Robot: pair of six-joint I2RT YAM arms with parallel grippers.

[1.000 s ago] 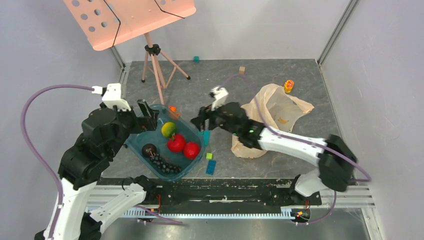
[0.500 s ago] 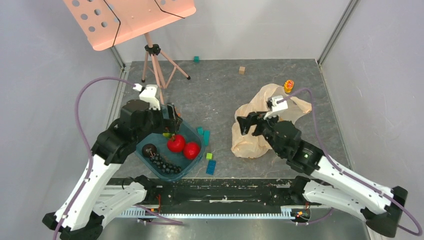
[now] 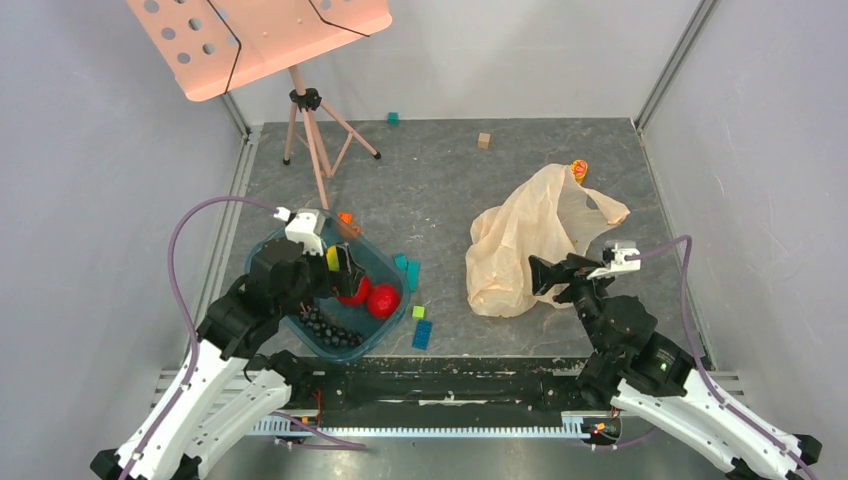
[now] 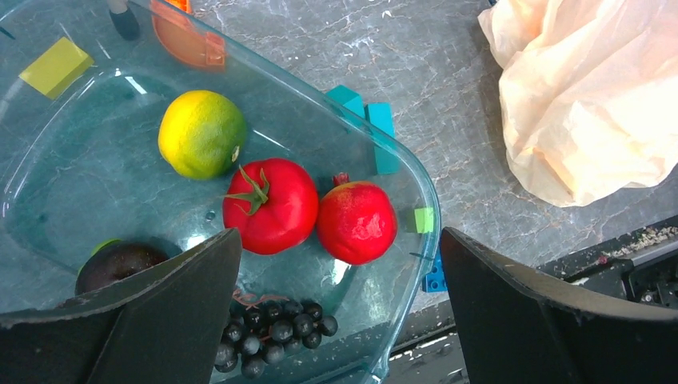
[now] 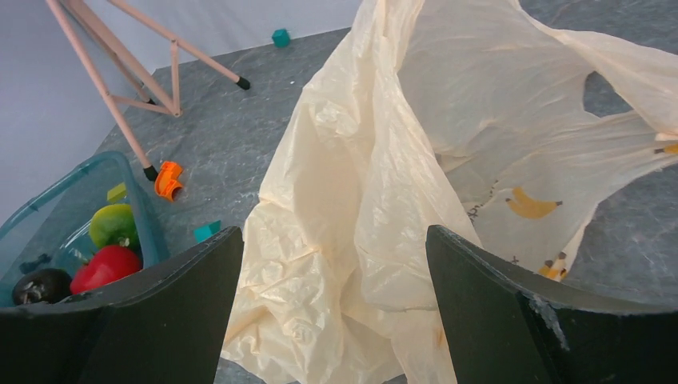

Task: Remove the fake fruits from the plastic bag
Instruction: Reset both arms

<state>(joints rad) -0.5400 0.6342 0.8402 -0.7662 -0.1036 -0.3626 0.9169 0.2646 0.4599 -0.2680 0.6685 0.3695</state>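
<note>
The fake fruits lie in a teal tray: two glossy red ones side by side, with the dark grapes nearer the tray's front. My left gripper hangs open above them and holds nothing. From above, the left gripper covers part of the tray. The peach plastic bag lies crumpled at centre right. My right gripper stands open at its near side. In the right wrist view the bag fills the space beyond the right gripper, ungripped.
A lime and a dark round fruit share the tray. Teal blocks and blue and green blocks lie beside it. A music stand rises at back left. A yellow-orange toy sits behind the bag.
My right arm has drawn back from beside the tray to the near right of the bag, its jaws opening wider. The left arm swung over the tray. The bag now lies more bunched up.
</note>
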